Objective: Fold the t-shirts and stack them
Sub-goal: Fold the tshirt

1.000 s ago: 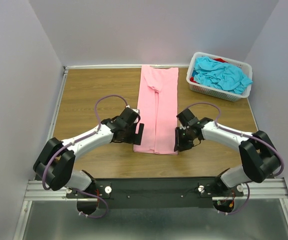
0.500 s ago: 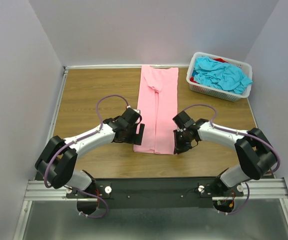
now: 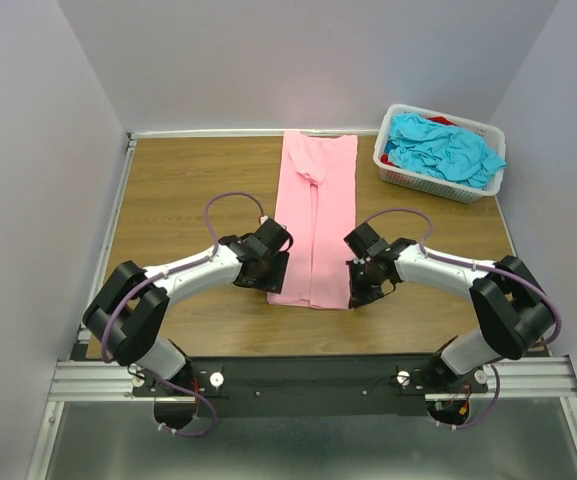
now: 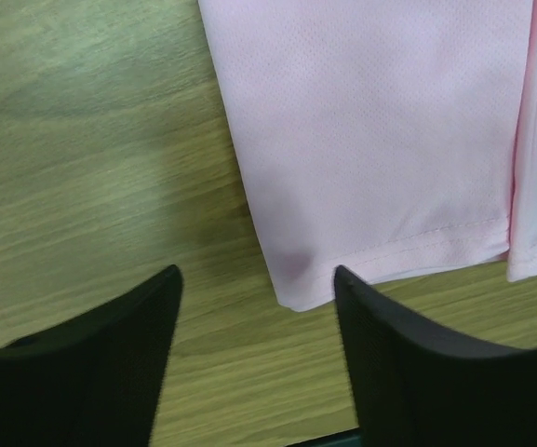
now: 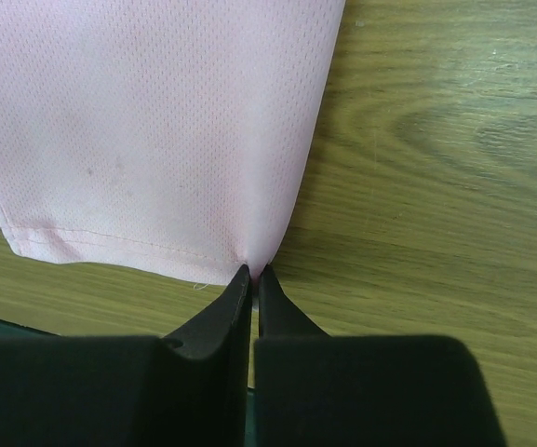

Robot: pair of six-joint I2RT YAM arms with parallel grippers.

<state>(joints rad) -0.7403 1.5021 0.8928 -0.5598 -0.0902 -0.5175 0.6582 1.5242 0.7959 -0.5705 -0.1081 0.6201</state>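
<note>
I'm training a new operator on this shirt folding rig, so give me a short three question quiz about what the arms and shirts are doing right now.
1. True or false: the left gripper is clamped on the pink t-shirt.
2. Which gripper pinches a hem corner of the pink t-shirt? A the left gripper; B the right gripper; C neither.
3. Fill in: the turquoise shirts lie in the white ___.
Key: 1 false, its jaws stand open astride a hem corner. 2 B. 3 basket.
</note>
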